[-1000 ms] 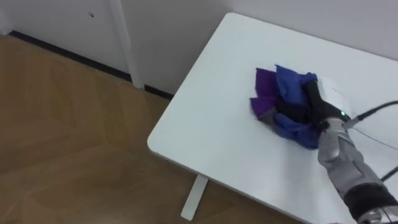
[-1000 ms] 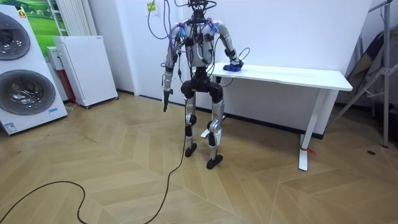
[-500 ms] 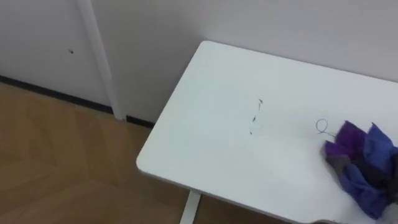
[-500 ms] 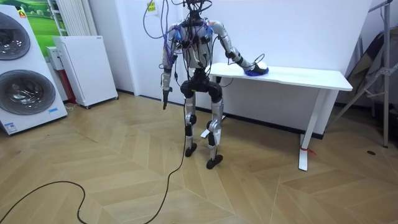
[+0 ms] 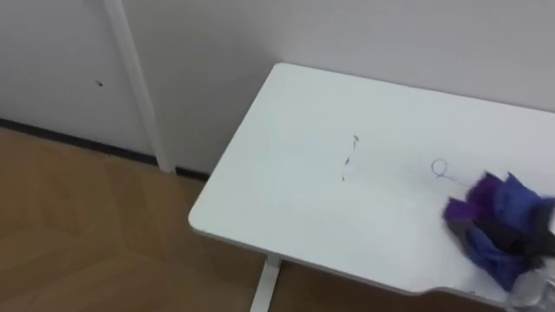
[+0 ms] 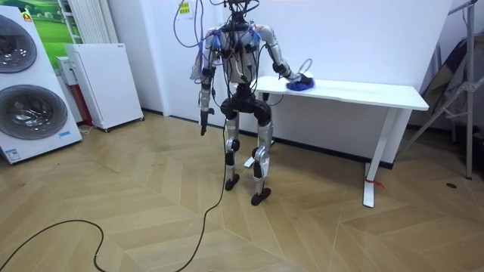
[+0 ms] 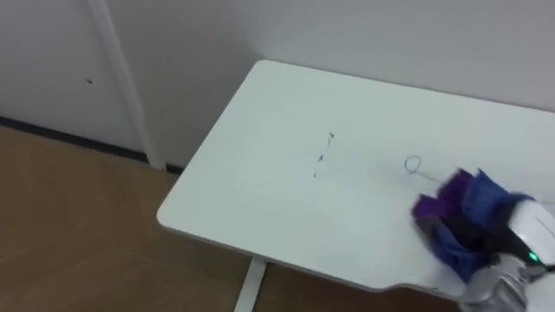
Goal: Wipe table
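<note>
Down in the left eye view, the white table (image 5: 286,199) ran from a rounded corner at lower left up toward the right edge of the frame. The task's cloth (image 5: 494,230), a bunched rag in blue and purple, lay on the tabletop at the far lower right, close to the table's near edge. A few short dark pen marks (image 5: 349,160) sat near the middle of the tabletop, and a small looped scribble (image 5: 440,168) lay just up and left of the cloth. Wooden floor (image 5: 87,251) filled the lower left, with a white upright post (image 5: 134,82) against the wall above it.

Over in the right eye view, the right hand (image 7: 536,230) came in at the lower right corner and rested on the cloth's right side. Its pale back faced up. Its fingers were lost among the dark folds, so I could not tell whether they lay flat or were clamped on the fabric.

Across the room view, the robot stood upright at the table's left end, with its right arm stretched out over the tabletop to the cloth. The left hand (image 6: 203,121) hung at its side toward the room view's left, too small for its fingers to be read. Two stacked washing machines (image 6: 23,83) and a low white cabinet (image 6: 104,81) stood along the left wall.
</note>
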Motion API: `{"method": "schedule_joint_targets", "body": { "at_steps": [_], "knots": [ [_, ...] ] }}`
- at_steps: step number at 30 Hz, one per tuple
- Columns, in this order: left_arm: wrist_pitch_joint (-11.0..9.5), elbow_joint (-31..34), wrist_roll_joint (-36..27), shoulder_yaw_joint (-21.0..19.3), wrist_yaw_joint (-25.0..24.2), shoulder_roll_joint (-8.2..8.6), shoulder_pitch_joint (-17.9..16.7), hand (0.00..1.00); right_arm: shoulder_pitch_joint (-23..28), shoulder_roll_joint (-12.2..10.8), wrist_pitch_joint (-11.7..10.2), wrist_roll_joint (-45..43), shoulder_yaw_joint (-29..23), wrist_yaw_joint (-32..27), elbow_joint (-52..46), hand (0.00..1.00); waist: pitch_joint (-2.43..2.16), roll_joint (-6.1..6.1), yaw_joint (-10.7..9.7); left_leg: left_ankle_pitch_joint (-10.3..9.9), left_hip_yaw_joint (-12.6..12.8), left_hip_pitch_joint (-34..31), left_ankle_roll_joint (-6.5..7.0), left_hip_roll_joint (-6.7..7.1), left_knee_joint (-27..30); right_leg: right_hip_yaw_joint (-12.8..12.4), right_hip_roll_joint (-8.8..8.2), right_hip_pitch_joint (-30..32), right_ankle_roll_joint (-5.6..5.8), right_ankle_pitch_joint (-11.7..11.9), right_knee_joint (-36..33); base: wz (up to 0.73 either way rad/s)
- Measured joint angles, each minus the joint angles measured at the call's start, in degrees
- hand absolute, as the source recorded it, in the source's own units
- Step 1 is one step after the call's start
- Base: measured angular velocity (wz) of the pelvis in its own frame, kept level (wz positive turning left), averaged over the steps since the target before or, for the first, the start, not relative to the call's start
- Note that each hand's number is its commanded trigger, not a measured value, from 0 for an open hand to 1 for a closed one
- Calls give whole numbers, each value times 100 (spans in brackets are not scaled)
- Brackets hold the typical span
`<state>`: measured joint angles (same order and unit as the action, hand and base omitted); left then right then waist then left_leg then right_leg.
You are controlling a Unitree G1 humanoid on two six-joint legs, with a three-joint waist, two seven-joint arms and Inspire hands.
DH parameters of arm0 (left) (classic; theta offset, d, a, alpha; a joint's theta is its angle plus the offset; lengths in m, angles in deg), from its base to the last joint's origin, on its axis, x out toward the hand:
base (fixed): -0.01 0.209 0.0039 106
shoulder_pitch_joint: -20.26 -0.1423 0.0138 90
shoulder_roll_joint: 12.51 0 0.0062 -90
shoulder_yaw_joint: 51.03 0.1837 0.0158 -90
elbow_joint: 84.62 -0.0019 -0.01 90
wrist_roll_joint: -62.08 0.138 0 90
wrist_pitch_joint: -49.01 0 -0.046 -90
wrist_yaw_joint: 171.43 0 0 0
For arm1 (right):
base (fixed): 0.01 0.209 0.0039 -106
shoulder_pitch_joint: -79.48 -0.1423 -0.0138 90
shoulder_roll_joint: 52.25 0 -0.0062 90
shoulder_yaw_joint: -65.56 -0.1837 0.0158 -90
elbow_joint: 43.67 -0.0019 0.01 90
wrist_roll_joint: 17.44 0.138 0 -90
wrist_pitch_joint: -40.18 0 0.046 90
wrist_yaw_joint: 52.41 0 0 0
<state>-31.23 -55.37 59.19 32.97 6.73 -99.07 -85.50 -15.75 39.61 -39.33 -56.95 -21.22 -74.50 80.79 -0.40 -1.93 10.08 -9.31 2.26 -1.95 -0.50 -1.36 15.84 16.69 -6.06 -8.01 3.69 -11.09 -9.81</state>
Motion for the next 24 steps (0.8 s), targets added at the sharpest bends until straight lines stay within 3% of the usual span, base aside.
{"method": "schedule_joint_targets", "body": {
  "at_steps": [1, 2, 4, 5, 8, 11, 15, 16, 18, 20, 21, 24],
  "knots": [
    [22, -5, 19, 59, -7, 4, 47, 0, -325, -67, 30, -215, 409, 232, -36, 100, 15, -3, 57, 13, -22, -39, -10, -6, -16, -7, 21, 26, -41, 22, 5, 4],
    [26, -8, 28, 152, -23, 19, 161, 0, -639, -106, 42, -299, 715, 455, -37, 100, 78, 0, 146, 19, -46, -40, -18, -1, -39, 9, 23, 30, -51, 13, 12, 12],
    [21, 10, 22, 279, -84, 24, 244, 0, -1032, -156, 80, -310, 1054, 699, -16, 100, 138, -3, 336, 24, -71, -57, -25, 13, -61, 47, 22, 27, -50, 8, 30, 12],
    [34, 5, 23, 273, -118, 30, 238, 0, -1184, -188, 62, -367, 1151, 799, -12, 100, 143, -55, 456, 30, -90, -60, -30, 32, -80, 71, 10, 25, -31, -5, 39, 13],
    [112, 60, 16, 218, -127, 30, 38, 0, -1272, -177, 22, -392, 1122, 835, 21, 100, 126, -109, 537, 29, -247, -61, -31, 114, -140, 142, -23, -34, -17, -11, 90, 26],
    [132, 58, -22, 163, -136, -3, -66, 0, -1229, -47, -226, -197, 1109, 833, 91, 100, 137, -83, 412, 28, -346, -47, -31, 133, -146, 259, -39, -68, -15, -10, 1, 29],
    [93, 67, 15, 143, -155, -32, -58, 0, -993, -5, -651, 215, 745, 615, 402, 100, 102, -77, 172, 27, -406, -31, -24, 213, -138, 403, -86, -210, 10, -24, 31, 33],
    [43, 67, 36, 44, -157, -36, -64, 0, -856, -5, -779, 459, 556, 519, 506, 100, 55, -72, 147, 19, -399, -23, -7, 222, -138, 383, -98, -214, 14, -26, 17, 9],
    [9, 68, 99, -246, -149, -48, -79, 0, -639, -3, -979, 751, 175, 403, 669, 100, 50, -77, 77, 10, -394, 31, 10, 241, -135, 396, -112, -284, 14, -26, 24, 6],
    [-5, 61, 105, -443, -123, -140, -168, 0, -404, 15, -1301, 1061, -435, 204, 1059, 100, 27, -81, -168, -13, -399, 87, 58, 262, -132, 418, -135, -353, 29, -34, 19, 11],
    [-8, 57, 100, -531, -119, -155, -195, 0, -352, 29, -1358, 1147, -594, 164, 1148, 100, 27, -81, -231, -14, -399, 97, 64, 268, -125, 424, -139, -373, 34, -32, 10, 0],
    [-32, 57, 96, -802, -96, -180, -309, 0, 13, 290, -1511, 1730, -1214, 71, 1441, 100, -34, -74, -471, -47, -388, 73, 120, 306, -31, 446, -172, -402, 72, -32, 12, -3]
  ]
}}
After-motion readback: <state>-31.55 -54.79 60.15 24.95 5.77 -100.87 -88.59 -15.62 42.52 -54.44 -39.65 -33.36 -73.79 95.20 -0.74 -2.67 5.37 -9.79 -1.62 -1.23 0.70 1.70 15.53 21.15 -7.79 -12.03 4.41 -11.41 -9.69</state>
